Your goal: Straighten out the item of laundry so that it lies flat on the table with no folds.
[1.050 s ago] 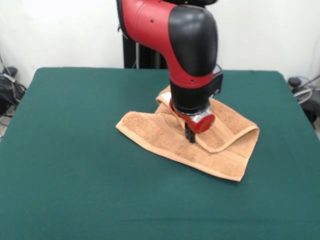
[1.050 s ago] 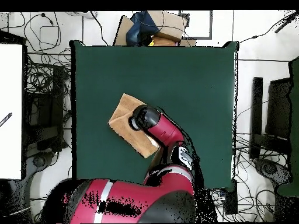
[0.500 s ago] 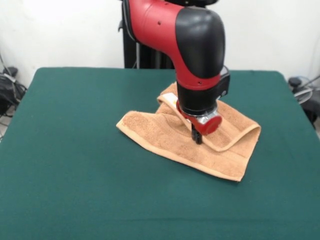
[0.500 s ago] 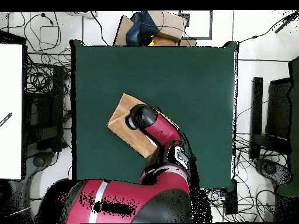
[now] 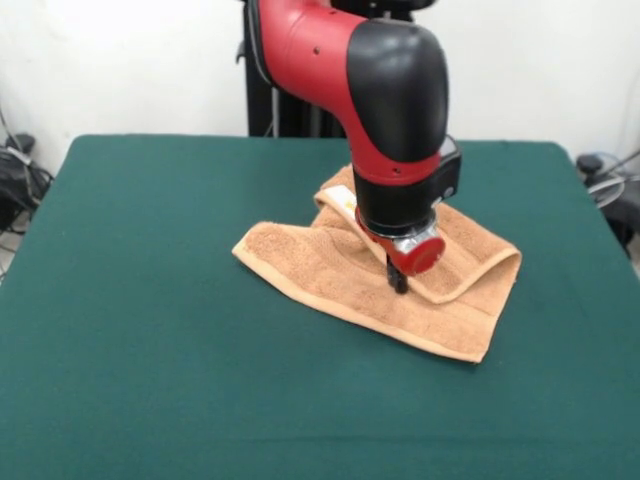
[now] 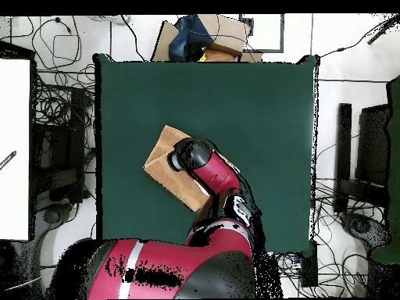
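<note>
The item of laundry (image 5: pixel 330 270) is a light orange-brown towel lying near the middle of the dark green table (image 5: pixel 150 330). Its right part is doubled over into a flap with a raised curved fold. My gripper (image 5: pixel 398 284) comes straight down onto the flap's front edge. It shows as one narrow dark stub, shut on the towel's folded edge. A small white label peeks out at the towel's far edge, beside the wrist. From overhead, the towel (image 6: pixel 162 160) is a tan diamond partly covered by the arm's head (image 6: pixel 193 156), which hides the gripper.
The green table (image 6: pixel 250 117) extends well beyond the towel on every side. Cables and equipment lie on the floor beyond its edges, and cardboard boxes (image 6: pixel 211 35) sit past one end in the overhead view.
The gripper has shifted slightly to the right and toward the front in the front view. The towel's folded flap edge and right corner moved a little with it.
</note>
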### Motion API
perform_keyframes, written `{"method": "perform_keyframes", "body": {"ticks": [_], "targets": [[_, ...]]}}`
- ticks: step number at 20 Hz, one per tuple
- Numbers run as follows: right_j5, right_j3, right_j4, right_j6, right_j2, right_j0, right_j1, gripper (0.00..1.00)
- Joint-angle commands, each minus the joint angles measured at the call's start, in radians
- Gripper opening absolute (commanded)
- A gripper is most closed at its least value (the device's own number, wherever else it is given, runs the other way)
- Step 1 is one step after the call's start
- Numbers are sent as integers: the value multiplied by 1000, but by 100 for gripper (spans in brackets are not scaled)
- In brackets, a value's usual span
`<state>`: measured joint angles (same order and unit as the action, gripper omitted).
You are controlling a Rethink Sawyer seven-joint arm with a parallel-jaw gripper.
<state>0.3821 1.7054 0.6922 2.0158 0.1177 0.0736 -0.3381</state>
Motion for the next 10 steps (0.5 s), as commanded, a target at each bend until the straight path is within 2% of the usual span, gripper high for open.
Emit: {"method": "perform_keyframes", "body": {"ticks": [1, 10], "targets": [[82, -30, 84, 332, -104, -39, 15, 0], [166, 7, 113, 358, -90, -58, -54, 0]]}}
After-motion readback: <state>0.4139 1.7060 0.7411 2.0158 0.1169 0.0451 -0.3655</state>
